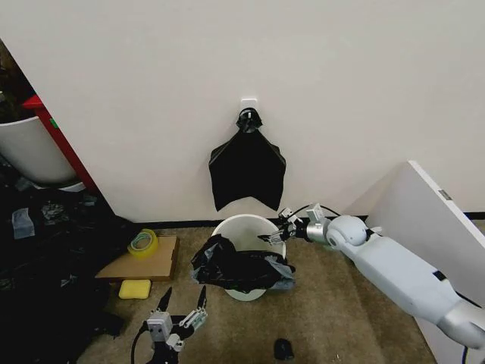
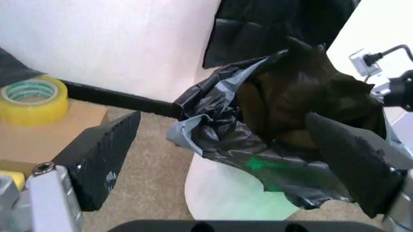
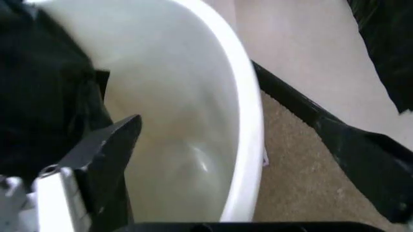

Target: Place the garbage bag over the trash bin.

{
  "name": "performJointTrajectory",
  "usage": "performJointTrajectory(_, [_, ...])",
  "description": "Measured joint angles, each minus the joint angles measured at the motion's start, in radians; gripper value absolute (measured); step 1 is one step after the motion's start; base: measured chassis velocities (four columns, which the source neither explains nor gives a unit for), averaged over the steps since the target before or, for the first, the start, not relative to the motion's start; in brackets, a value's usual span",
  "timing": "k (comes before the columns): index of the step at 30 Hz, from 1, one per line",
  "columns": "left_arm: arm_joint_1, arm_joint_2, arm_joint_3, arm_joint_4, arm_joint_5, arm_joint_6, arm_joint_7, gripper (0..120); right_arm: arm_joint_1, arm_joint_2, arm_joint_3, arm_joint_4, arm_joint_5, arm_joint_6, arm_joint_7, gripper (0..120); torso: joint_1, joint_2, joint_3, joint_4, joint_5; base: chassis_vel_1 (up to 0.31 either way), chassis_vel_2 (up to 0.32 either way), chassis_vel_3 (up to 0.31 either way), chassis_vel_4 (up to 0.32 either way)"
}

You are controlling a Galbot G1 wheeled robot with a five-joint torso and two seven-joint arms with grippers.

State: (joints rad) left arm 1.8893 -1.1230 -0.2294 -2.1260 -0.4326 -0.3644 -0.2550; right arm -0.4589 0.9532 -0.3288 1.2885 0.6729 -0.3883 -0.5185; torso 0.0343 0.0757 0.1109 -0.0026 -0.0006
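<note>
Garbage bag was draped crumpled over near rim of trash bin; far rim left bare, bag not spread.

Right gripper was spread, straddling far-right rim.

Left gripper was held wide, empty, short of bin on carpet.

Round white plastic trash bin on carpet, crumpled glossy black garbage bag draped over near rim. Right gripper at far rim, fingers parted. Left gripper below, open.

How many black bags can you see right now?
2. The garbage bag lies draped over the front of the trash bin; a black bag bundle hangs on the wall behind. The dark clutter at left may hide more.
</note>
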Motion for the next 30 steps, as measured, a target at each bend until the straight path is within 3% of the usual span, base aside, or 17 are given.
performJointTrajectory(3, [0.002,0.006,0.0,-0.002,-0.018,0.006,-0.002,100,0.015,0.023,-0.005,-0.016,0.023,-0.019,-0.002,80,0.0,0.0,0.0,0.0003,0.0,0.0,0.0,0.0,0.0])
performJointTrajectory(6, [0.0,0.008,0.0,-0.002,-0.02,0.006,-0.003,100,0.021,0.025,-0.012,-0.02,0.022,-0.019,-0.005,75,0.0,0.0,0.0,0.0002,-0.0003,0.0,0.0,0.0,0.0])
performJointTrajectory(8, [-0.002,0.01,0.001,-0.001,-0.024,0.007,-0.005,100,0.027,0.029,-0.022,-0.029,0.017,-0.019,-0.006,64,0.0,0.0,0.0,0.0,0.0,0.0,0.0,0.0,0.0])
performJointTrajectory(12, [-0.002,0.015,0.003,-0.002,-0.033,0.009,-0.007,100,0.036,0.031,-0.035,-0.035,0.009,-0.017,-0.007,53,0.0,0.0,0.0,0.0,0.0001,0.0,0.0,0.0,0.0])
performJointTrajectory(17, [-0.005,0.03,0.002,0.005,-0.038,0.007,-0.008,100,0.066,0.048,-0.058,-0.074,-0.02,-0.002,-0.011,30,0.0,0.0,0.0,0.0001,0.0001,0.0,0.0,0.0,0.0])
performJointTrajectory(26, [-0.015,0.027,0.005,0.021,-0.035,0.003,-0.01,100,0.07,0.061,-0.06,-0.1,-0.038,0.005,-0.013,3,0.0,0.0,0.0,0.0,0.0,0.0,0.0,0.0,0.0])
performJointTrajectory(30, [-0.023,0.026,0.008,0.026,-0.036,-0.001,-0.017,100,0.065,0.062,-0.064,-0.1,-0.037,0.005,-0.014,1,0.0,0.0,0.0,-0.0001,-0.0002,0.0,0.0,0.0,0.0])
